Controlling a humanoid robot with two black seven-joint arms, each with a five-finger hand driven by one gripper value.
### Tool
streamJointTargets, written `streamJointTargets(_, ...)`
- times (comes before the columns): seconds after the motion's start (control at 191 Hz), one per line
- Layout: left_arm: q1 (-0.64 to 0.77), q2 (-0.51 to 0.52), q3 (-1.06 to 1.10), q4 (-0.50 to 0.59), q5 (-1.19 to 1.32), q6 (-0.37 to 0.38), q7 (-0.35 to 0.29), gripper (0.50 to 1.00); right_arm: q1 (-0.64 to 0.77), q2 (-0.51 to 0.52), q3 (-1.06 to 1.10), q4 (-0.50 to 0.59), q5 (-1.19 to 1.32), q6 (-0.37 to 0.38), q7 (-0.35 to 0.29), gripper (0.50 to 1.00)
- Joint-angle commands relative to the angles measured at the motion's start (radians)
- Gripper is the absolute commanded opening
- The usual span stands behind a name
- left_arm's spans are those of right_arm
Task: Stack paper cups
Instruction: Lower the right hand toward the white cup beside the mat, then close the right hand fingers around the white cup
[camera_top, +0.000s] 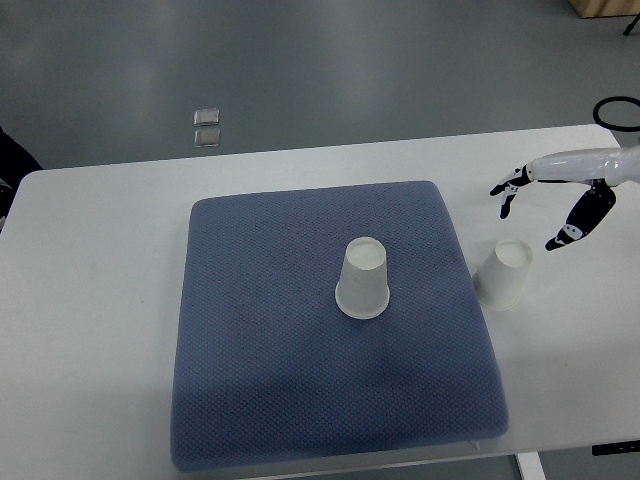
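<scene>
Two white paper cups stand upside down: one on the blue textured mat (260, 400), the nearer white paper cup (502, 274) on the white table (90, 330), below-left of my right hand (548, 205), fingers spread, empty.

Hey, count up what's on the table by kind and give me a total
Paper cups: 2, one on the mat, one beside the mat
Blue mat: 1
Total: 3
The right hand hovers open above the table, holding nothing.
</scene>
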Motion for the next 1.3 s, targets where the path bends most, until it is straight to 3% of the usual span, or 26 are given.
streamJointTargets(0.0,0.0,0.0,0.0,0.0,0.0,0.0,0.001,1.0,0.001,0.016,-0.003,0.004,-0.017,-0.023,-0.009,0.911)
streamJointTargets(0.382,0.0,0.0,0.0,0.0,0.0,0.0,-0.001,1.0,-0.031,0.065,-0.093,-0.006,-0.09,-0.133,-0.011,0.909)
streamJointTargets(0.533,0.0,0.0,0.0,0.0,0.0,0.0,-0.001,1.0,-0.035,0.081,-0.093,-0.025,-0.09,-0.143,-0.011,0.909)
streamJointTargets(0.743,0.0,0.0,0.0,0.0,0.0,0.0,-0.001,1.0,-0.081,0.13,-0.095,-0.104,-0.092,-0.18,-0.011,0.909)
streamJointTargets(1.297,0.0,0.0,0.0,0.0,0.0,0.0,-0.001,1.0,-0.177,0.194,-0.096,-0.187,-0.093,-0.292,-0.011,0.895)
